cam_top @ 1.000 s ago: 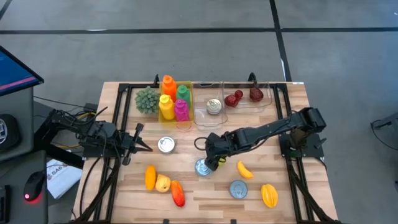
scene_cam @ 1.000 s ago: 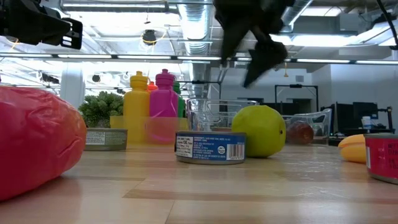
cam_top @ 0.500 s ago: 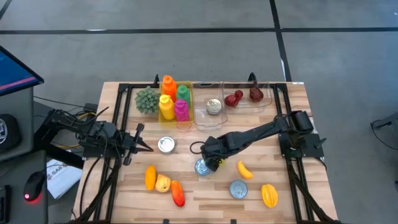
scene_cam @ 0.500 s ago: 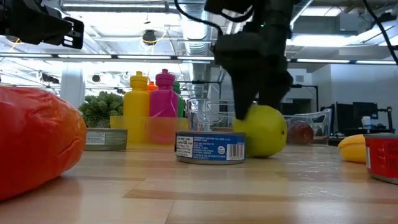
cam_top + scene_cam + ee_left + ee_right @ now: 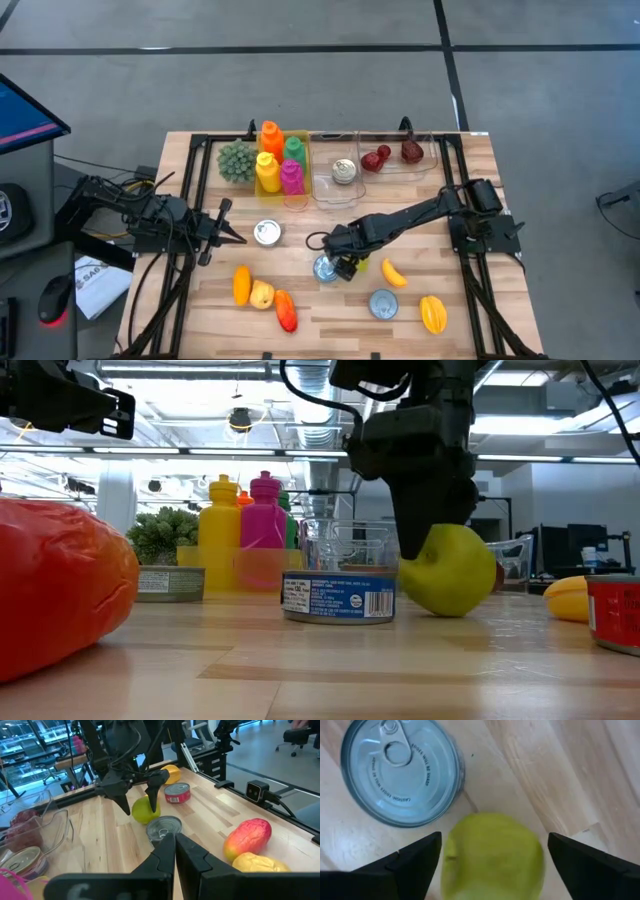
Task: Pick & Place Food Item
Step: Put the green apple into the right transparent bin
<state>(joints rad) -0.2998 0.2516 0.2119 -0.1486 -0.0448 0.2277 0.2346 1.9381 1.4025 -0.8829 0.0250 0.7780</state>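
Right gripper [image 5: 440,535] sits low over the green apple [image 5: 450,571], fingers spread wide either side, nothing gripped, apple on the table just right of the tin can [image 5: 338,598] (left gripper [image 5: 222,232] closed, parked far left).

— What's around the table?
— A grey floor [image 5: 300,90] crossed by dark lines [image 5: 447,50]. A blue screen [image 5: 25,112] stands at one edge, with a mouse [image 5: 50,300] lit red below it.
— And the room behind?
— Exposed ducts [image 5: 300,395] and strip lights [image 5: 180,452] on the ceiling; office chairs [image 5: 295,735] and desks [image 5: 65,765] farther off.
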